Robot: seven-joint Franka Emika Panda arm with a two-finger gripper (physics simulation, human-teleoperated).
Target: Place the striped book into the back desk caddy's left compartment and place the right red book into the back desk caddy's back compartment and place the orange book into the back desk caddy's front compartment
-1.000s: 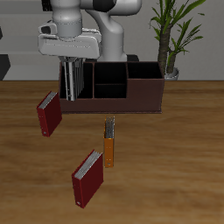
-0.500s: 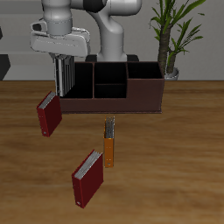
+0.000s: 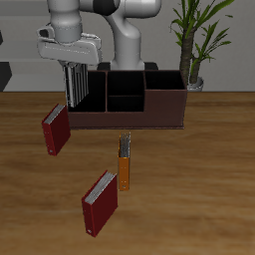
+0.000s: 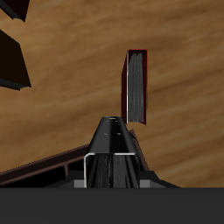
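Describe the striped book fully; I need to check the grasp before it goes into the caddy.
The striped book is slim, with narrow grey, black and white stripes running along its length. It hangs upright, held at its upper end in the gripper, whose jaws are shut on it. Its lower end sits at the rim of the back desk caddy, at that caddy's end section; whether it touches the wall cannot be told. In the wrist view it shows edge-on between the jaws.
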